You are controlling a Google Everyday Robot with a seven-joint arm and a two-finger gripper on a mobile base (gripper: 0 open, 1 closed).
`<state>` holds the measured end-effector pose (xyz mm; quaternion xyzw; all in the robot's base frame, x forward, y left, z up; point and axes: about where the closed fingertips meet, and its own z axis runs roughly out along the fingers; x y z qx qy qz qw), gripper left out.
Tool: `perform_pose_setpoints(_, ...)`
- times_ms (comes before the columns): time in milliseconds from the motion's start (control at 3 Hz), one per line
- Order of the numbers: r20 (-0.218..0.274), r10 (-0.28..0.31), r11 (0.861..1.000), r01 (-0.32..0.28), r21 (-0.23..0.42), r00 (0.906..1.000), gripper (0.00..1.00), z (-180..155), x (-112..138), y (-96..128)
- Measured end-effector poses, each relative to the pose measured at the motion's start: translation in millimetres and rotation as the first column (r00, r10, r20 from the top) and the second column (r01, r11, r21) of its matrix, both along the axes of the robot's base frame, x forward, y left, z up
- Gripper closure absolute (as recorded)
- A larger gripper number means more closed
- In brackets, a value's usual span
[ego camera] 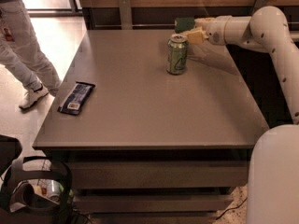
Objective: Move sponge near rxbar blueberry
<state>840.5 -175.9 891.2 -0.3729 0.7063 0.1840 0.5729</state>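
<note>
Clamped on the sponge point(184, 24) with the gripper point(190, 30), up at about 1 o'clock on the table point(140, 120), over the far edge. Held clear of the tabletop, dark green side showing, pale yellow just beneath; no telling foam from gripper there. Judged a firm grasp, given no other support at that height. Held high most likely to clear the can point(177, 54), upright just at 7 o'clock from the sponge and just to the near side of the line toward the goal. Entry from 3 o'clock, with the arm point(266, 24) stretched along the far side, leaving the middle of the table open for the carry. Over at 9 o'clock, close to the left edge: the rxbar point(76, 97), flat, white label patch up, long axis running roughly from 1 to 7 o'clock, well apart from both sponge and can. No obstacle visible between can and rxbar, so probably just a plain carry toward 8 o'clock, passing above the can or on its far side, then a low release just beside the wrapper without landing on it. Worth minding: clipping the can and tipping it, or letting go too close to the left edge and losing the sponge to the floor. Beyond that edge, at about 10 o'clock, a person's legs point(23, 50), off the table and out of the path. Task barely begun by the look of it: sponge in the grip, whole width of the table yet to cross.
</note>
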Motion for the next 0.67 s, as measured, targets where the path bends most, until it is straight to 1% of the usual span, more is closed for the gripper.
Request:
perform_pose_setpoints(333, 0.050, -0.015, 1.000, 0.015, 0.005, 0.9986, 1.00, 42, -18, -17)
perform_pose_setpoints(667, 0.075, -0.026, 1.000, 0.025, 0.015, 0.9969, 1.00, 61, -31, -26)
